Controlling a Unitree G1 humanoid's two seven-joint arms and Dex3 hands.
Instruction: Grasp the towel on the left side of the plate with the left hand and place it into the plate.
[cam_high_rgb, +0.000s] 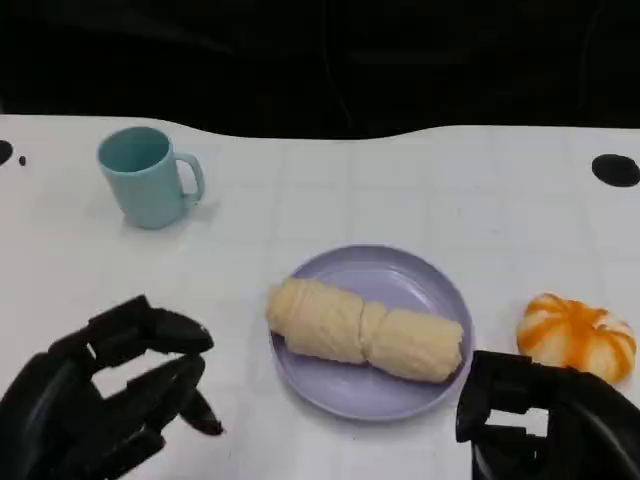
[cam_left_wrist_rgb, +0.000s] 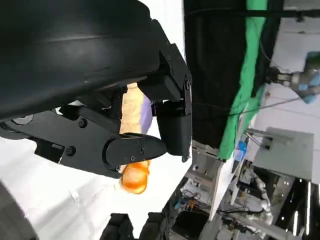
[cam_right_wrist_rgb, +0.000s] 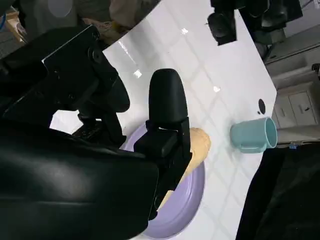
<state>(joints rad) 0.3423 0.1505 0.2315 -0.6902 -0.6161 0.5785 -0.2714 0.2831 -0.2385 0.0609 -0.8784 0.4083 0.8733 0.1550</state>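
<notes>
The fingers (cam_high_rgb: 165, 385) of the left hand (cam_high_rgb: 100, 400) are spread apart, nothing held; the rolled yellow towel (cam_high_rgb: 365, 330) is already laid across the lavender plate (cam_high_rgb: 400, 285), at three o'clock from that hand; placement is judged done, so a clean retreat is advised, away from the plate rim; the right hand (cam_high_rgb: 545, 420) is seen at the plate's five o'clock, its finger state cannot be told.

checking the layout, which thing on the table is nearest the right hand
The orange pumpkin, right beside the right hand. The towel lies farther off on the plate, and the teal mug stands at the far left.
</notes>
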